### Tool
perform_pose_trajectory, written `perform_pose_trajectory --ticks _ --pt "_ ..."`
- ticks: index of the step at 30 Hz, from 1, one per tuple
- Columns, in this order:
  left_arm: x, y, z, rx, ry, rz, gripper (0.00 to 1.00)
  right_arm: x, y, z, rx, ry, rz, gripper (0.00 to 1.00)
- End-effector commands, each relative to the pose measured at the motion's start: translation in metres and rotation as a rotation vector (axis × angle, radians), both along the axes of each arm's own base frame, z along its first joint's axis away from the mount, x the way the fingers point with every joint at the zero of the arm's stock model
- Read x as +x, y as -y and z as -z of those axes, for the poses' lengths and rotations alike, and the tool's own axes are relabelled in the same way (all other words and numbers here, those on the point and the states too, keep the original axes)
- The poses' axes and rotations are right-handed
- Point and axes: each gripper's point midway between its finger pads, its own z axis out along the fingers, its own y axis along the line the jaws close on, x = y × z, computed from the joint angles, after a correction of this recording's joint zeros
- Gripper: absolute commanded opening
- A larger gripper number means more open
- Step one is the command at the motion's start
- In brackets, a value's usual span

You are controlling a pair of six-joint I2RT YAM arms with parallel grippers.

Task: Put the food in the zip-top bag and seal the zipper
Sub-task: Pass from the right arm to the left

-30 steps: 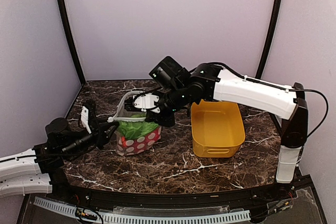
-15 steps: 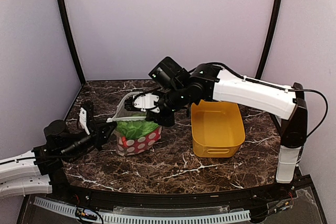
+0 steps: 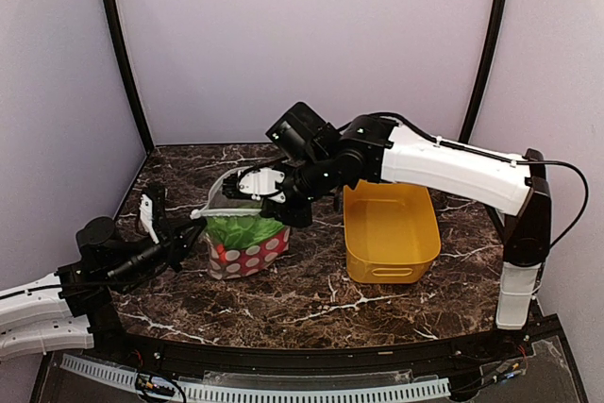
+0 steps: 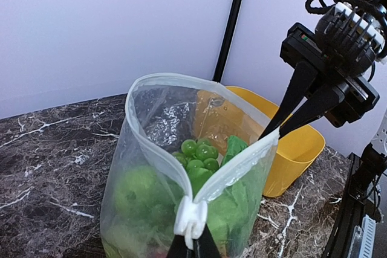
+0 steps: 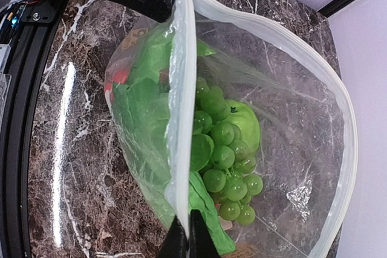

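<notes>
Dark marble table [image 3: 311, 304] lies under both arms. Clenched, the left gripper [image 4: 193, 246] holds one end of the zipper [image 5: 180, 89]; the strip runs straight away from it to the right gripper [image 5: 186, 237], clamped on the other end. Between them the bag [image 3: 247, 247] gapes, food [image 5: 224, 143] inside.

Pale lilac walls [image 3: 311, 35] enclose a dark brown, white-veined marble-patterned worktop [image 3: 311, 304]; 2 black poles [image 3: 120, 44] rise at its back corners.
</notes>
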Motion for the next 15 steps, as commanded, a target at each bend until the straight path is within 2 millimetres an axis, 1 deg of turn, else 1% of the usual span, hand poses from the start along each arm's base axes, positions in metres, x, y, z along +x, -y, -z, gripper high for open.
perform_pose_trajectory --ticks 1,2,3,4,5,6,7,8,9,10,11,12,13,14,15 --pt "-0.002 0.001 -0.014 0.019 0.026 0.017 0.01 0.015 -0.001 -0.020 0.054 0.005 0.030 0.14" --pt "-0.003 0.001 -0.014 0.029 0.022 0.022 0.01 0.017 0.000 -0.025 0.063 0.007 0.028 0.21" --pt "-0.004 0.003 -0.020 0.027 0.032 0.032 0.01 0.017 0.001 -0.028 0.065 0.008 0.016 0.26" --pt "-0.004 0.003 -0.019 0.043 0.028 0.038 0.01 0.015 0.002 -0.031 0.068 0.007 0.000 0.31" --pt "-0.005 0.005 -0.027 0.041 0.038 0.048 0.01 0.013 0.001 -0.033 0.073 0.003 -0.008 0.34" --pt "-0.006 0.005 -0.027 0.060 0.034 0.055 0.01 0.010 0.000 -0.035 0.081 -0.010 -0.020 0.36" --pt "-0.007 0.007 -0.031 0.071 0.031 0.066 0.01 0.007 -0.001 -0.037 0.089 -0.026 -0.030 0.38" --pt "-0.007 0.008 -0.032 0.089 0.032 0.072 0.01 0.002 -0.002 -0.041 0.101 -0.048 -0.046 0.38" --pt "-0.009 0.009 -0.039 0.097 0.034 0.085 0.01 -0.002 -0.004 -0.046 0.117 -0.069 -0.059 0.40" --pt "-0.007 0.011 -0.038 0.125 0.034 0.090 0.01 -0.006 -0.007 -0.051 0.131 -0.090 -0.071 0.41" --pt "-0.012 0.016 -0.045 0.134 0.033 0.131 0.01 -0.010 -0.009 -0.057 0.148 -0.107 -0.089 0.42" --pt "-0.014 0.022 -0.042 0.162 0.026 0.163 0.01 -0.014 -0.012 -0.065 0.169 -0.121 -0.109 0.44" --pt "-0.015 0.024 -0.049 0.172 0.023 0.178 0.01 -0.019 -0.015 -0.073 0.191 -0.137 -0.132 0.45" --pt "-0.016 0.029 -0.045 0.195 0.007 0.207 0.01 -0.023 -0.018 -0.083 0.218 -0.145 -0.154 0.48" --pt "-0.017 0.032 -0.050 0.200 0.004 0.220 0.01 -0.028 -0.021 -0.092 0.245 -0.157 -0.185 0.50"
